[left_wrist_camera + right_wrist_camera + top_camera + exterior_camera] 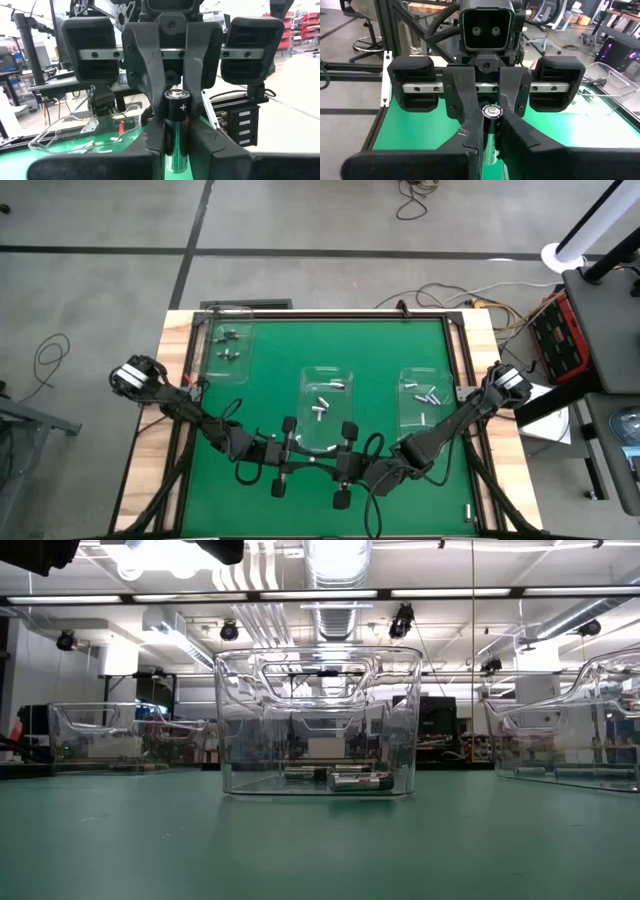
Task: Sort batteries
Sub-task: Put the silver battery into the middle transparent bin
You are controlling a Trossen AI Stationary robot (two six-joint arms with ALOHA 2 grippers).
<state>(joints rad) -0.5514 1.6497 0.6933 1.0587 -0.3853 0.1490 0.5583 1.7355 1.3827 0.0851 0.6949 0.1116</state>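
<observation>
Seen from above, both arms reach to the lower middle of the frame and meet nose to nose over the green table (270, 370), just below the middle bin (327, 408). The left end effector (290, 452) and the right end effector (340, 460) face each other, and the wrist views show one battery (176, 131) between them: the left end effector (176, 150) is clenched on its green body with the dark, plus-marked cap standing up at frame centre, while the right end effector (490, 135) grips the same battery (490, 112) from the other side, its silvery tip showing between the fingers. Other batteries lie sorted in three clear bins: a few in the upper-left bin (228, 345), several in the middle bin, and some in the right bin (427, 400). The low view puts the middle bin (318, 720) at frame centre with batteries (350, 780) lying flat on its floor. One lone cell (466, 510) sits at the lower right by the table's edge
</observation>
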